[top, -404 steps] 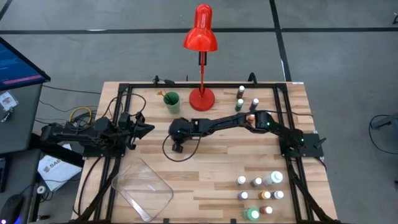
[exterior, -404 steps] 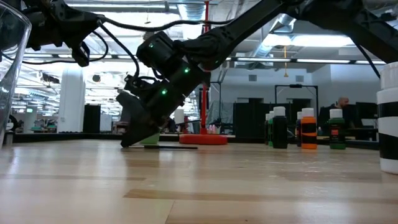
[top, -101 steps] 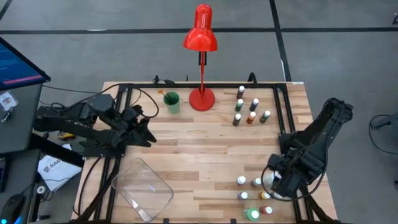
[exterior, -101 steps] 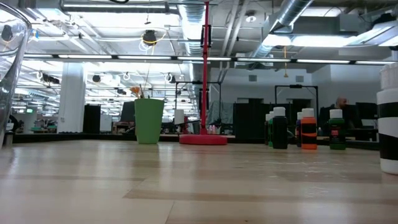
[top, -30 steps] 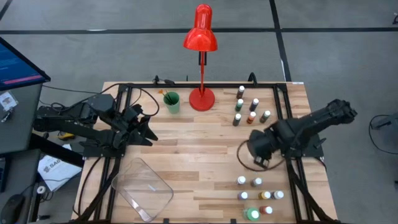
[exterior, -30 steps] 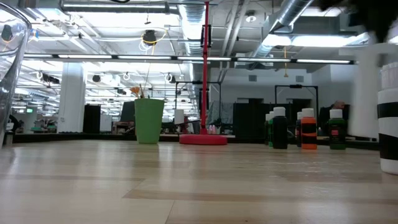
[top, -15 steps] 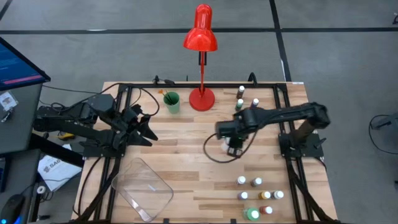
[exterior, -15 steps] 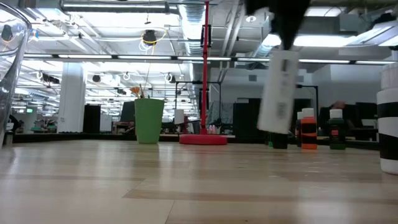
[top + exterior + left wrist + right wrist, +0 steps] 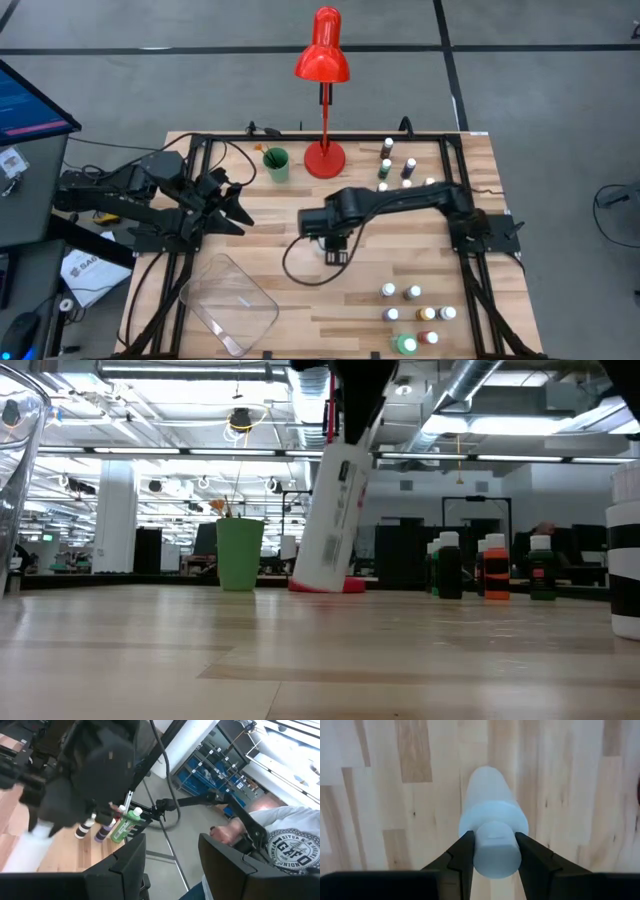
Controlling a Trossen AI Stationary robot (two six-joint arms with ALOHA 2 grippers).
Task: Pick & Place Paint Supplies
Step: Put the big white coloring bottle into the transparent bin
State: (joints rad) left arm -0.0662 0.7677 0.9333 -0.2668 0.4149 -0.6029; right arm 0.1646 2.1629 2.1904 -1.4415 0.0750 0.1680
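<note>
The right pincer (image 9: 492, 851) grips a tall white plastic bottle (image 9: 334, 520) by its cap, tilted above open mid-worktop (image 9: 300, 300); the left pincer (image 9: 170, 851), parted and empty, waits at the left edge.

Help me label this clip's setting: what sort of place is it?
Probably a robotics lab or workshop in an open industrial hall: exposed ceiling ducts, dark equipment racks beyond the wooden table, and blue storage bins on shelving.

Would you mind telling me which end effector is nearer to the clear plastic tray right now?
The left end effector is nearer, held high beyond the clear plastic tray's far edge in the high view. The right end effector, holding a white bottle, is over the table's middle, farther to the tray's right.
</note>
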